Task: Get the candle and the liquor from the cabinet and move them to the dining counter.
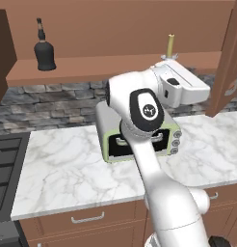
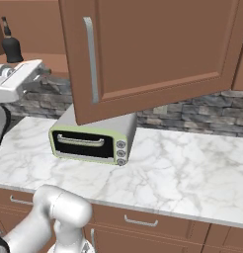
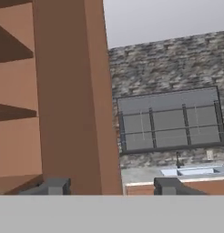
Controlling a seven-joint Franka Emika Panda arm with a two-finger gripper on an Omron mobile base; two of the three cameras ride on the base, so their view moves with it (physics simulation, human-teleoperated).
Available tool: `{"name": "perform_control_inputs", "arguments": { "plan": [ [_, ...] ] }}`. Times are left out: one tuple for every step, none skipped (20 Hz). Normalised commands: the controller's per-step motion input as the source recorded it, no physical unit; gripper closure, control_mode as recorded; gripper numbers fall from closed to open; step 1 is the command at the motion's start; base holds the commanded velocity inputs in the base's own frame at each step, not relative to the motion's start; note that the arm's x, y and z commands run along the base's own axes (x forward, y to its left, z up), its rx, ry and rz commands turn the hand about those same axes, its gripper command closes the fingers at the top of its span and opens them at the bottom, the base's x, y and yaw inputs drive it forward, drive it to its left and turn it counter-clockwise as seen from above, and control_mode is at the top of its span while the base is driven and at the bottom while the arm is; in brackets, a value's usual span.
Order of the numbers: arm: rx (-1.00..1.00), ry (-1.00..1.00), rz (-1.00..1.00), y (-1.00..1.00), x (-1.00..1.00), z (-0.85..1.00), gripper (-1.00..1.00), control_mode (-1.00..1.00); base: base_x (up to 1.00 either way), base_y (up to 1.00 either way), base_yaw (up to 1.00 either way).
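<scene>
A: What is the biggest thing here?
B: The brown cabinet point(image 1: 115, 62), doors open, above a marble worktop with a toaster oven point(image 1: 139, 140).

A: And on its shelf?
B: The liquor point(image 1: 44, 50) stands at the left; the candle point(image 1: 170, 46) stands upright at the right.

A: Where is the gripper point(image 3: 109, 186)?
B: Raised near the shelf beside the candle, fingers apart, holding nothing. The candle looks nearer; the liquor lies well off to the left.

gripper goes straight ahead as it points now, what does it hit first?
Probably the cabinet: its upright wooden side panel stands dead ahead between the fingertips of the open gripper. Depth is unclear.
</scene>
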Motion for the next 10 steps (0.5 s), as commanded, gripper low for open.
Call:
{"name": "perform_control_inputs", "arguments": {
  "plan": [
    [0.00, 0.00, -0.17, -0.09, 0.62, 0.00, -1.00, -1.00, 0.00, 0.00, 0.00],
    [0.00, 0.00, -0.17, -0.06, 0.63, 0.00, -1.00, -1.00, 0.00, 0.00, 0.00],
    [0.00, 0.00, -0.17, -0.06, 0.58, 0.00, -1.00, -1.00, 0.00, 0.00, 0.00],
    [0.00, 0.00, -0.15, -0.04, 0.53, -0.04, -1.00, -1.00, 0.00, 0.00, 0.00],
    [0.00, 0.00, -0.13, -0.03, 0.49, -0.04, -1.00, -1.00, 0.00, 0.00, 0.00],
    [0.00, 0.00, -0.11, -0.04, 0.44, -0.03, -1.00, -1.00, 0.00, 0.00, 0.00],
    [0.01, 0.00, -0.10, -0.11, 0.39, -0.03, -1.00, -1.00, 0.00, 0.00, 0.00],
    [0.01, 0.00, -0.10, -0.11, 0.36, -0.04, -1.00, -1.00, 0.00, 0.00, 0.00],
    [0.01, 0.00, -0.09, -0.18, 0.31, -0.01, -1.00, -1.00, 0.00, 0.00, 0.00],
    [0.01, 0.00, -0.09, -0.26, 0.28, -0.01, -1.00, -1.00, 0.00, 0.00, 0.00]
  ]
}}
